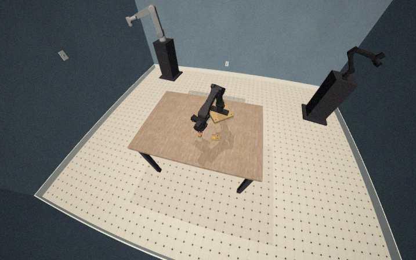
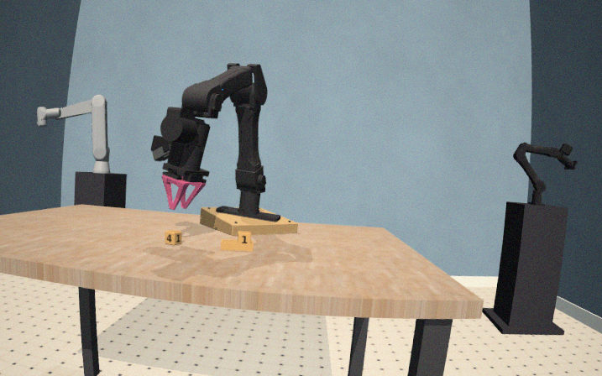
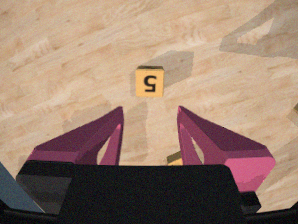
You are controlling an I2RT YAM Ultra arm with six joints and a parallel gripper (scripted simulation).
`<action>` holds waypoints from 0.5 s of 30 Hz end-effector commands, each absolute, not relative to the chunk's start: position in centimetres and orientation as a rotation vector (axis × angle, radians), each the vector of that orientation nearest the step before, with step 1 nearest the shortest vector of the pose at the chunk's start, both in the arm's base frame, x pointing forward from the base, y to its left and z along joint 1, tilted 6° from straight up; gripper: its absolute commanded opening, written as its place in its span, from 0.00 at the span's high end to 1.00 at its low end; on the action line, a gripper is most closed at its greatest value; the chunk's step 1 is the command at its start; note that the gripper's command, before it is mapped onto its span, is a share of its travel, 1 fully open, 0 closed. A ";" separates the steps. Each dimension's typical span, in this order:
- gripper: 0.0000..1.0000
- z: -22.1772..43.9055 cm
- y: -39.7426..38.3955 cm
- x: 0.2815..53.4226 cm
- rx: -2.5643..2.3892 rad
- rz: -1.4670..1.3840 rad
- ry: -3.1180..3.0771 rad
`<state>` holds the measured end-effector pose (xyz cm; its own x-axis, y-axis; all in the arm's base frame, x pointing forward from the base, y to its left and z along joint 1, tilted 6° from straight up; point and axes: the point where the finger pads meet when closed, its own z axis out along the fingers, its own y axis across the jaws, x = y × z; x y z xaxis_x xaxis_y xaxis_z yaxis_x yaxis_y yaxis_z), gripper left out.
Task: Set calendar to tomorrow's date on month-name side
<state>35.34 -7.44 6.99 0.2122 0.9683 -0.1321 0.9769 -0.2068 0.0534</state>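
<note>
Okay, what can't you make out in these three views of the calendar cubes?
- Tray: the month name is too small in the exterior view.
- Loose cube: the wrist view shows only its top face.
- Top view: digits on both cubes are too small.
- Cube in the tray: its other faces are hidden.

Matt wood-grain table (image 2: 293, 284), wooden-looking cubes (image 2: 173, 237), matt black arm (image 2: 247, 139), pink plastic-looking fingers.

Arm (image 2: 242, 135) bent over, fingers (image 2: 170, 195) half apart, empty
</note>
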 end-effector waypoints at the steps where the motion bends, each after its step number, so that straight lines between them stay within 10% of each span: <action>1: 0.55 7.2 -8.9 35.3 2.357 -0.169 1.828; 15: 0.55 8.4 -8.5 35.6 2.202 -0.403 1.690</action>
